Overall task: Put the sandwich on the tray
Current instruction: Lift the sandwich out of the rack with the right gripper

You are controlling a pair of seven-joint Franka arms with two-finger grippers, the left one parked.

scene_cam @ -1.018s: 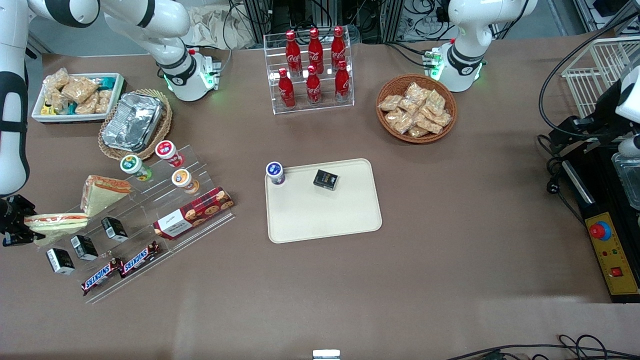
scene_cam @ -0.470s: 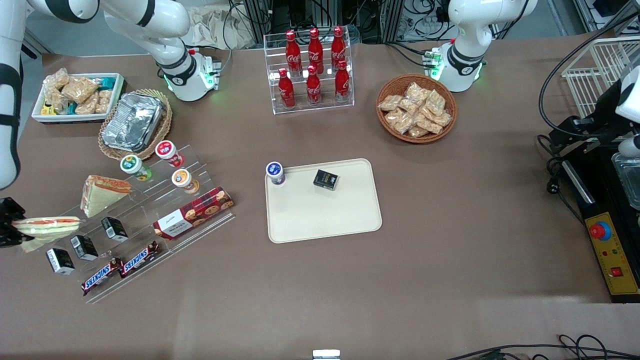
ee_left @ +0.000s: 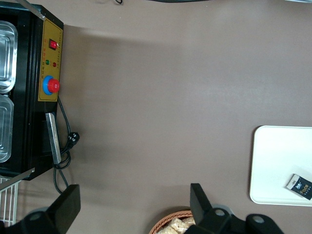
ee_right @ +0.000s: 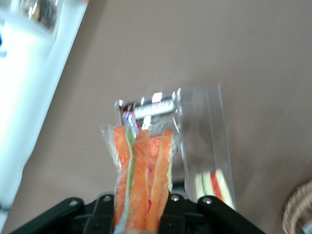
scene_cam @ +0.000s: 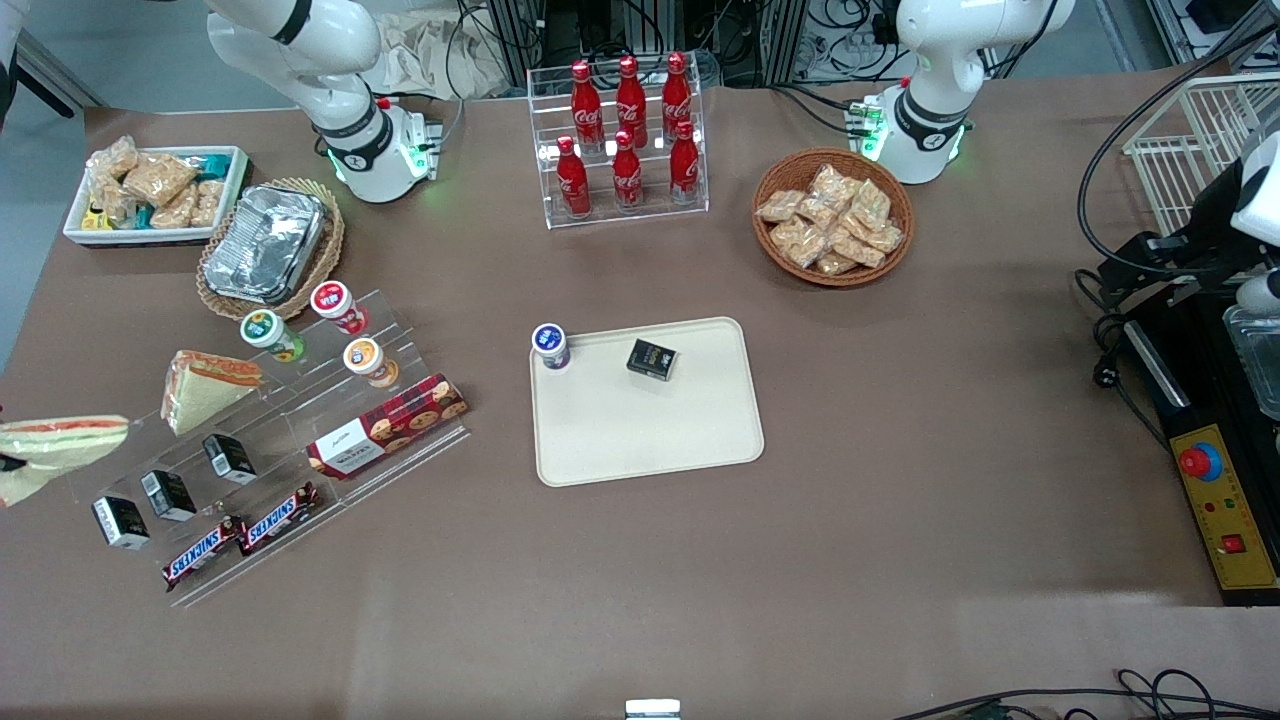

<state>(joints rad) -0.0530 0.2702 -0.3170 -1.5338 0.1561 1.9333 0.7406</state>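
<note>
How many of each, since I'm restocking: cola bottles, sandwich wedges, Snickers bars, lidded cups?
Cola bottles: 6
Sandwich wedges: 2, one, the sandwich, in the gripper at the working arm's table end
Snickers bars: 2
Lidded cups: 4
Total: 14

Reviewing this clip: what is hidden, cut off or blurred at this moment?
- Pincer: front view's edge cuts it off; in the right wrist view the sandwich covers its fingertips.
- Sandwich: front view's edge crops one end.
- Tray: left wrist view's edge crops it.
- Chocolate bar: blurred in the right wrist view, label unreadable.
</note>
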